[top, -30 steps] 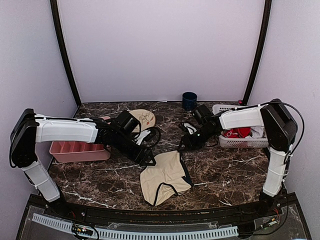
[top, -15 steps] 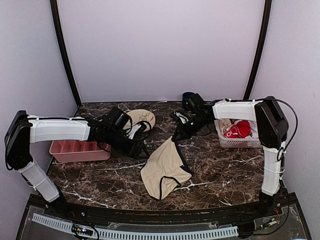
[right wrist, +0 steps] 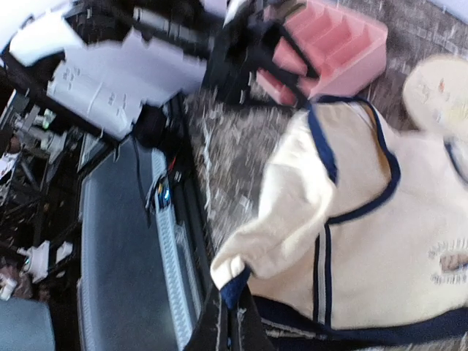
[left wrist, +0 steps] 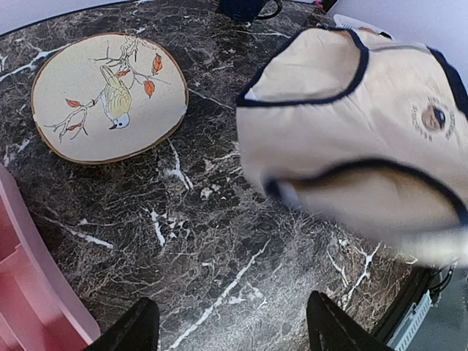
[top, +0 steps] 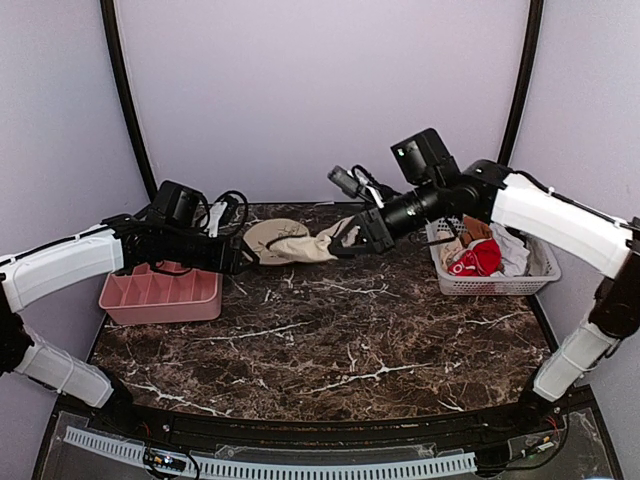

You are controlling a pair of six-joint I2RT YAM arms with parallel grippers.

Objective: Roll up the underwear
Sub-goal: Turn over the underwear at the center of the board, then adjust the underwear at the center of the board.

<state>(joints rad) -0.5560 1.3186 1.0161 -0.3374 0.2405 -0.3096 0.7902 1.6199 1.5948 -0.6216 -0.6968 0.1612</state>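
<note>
The underwear [top: 305, 246] is cream fabric with dark trim, and it hangs in the air above the back of the table. My right gripper [top: 352, 238] is shut on a corner of its dark trim, seen close up in the right wrist view at the gripper [right wrist: 234, 322]. From there the underwear [right wrist: 365, 219] spreads out and is blurred. My left gripper [top: 238, 258] is just left of the fabric, open and empty. In the left wrist view the gripper [left wrist: 230, 303] frames bare marble, with the underwear [left wrist: 351, 131] floating at the upper right.
A round bird-patterned plate [left wrist: 110, 95] lies at the back, under the hanging fabric. A pink divided tray [top: 160, 295] sits at the left. A white basket [top: 500, 280] with a red garment [top: 478, 258] stands at the right. A dark mug [left wrist: 245, 7] is at the back.
My right gripper shut on the underwear's edge and lifted it off the table, up and toward the back. The left arm drew back to the left and rose.
</note>
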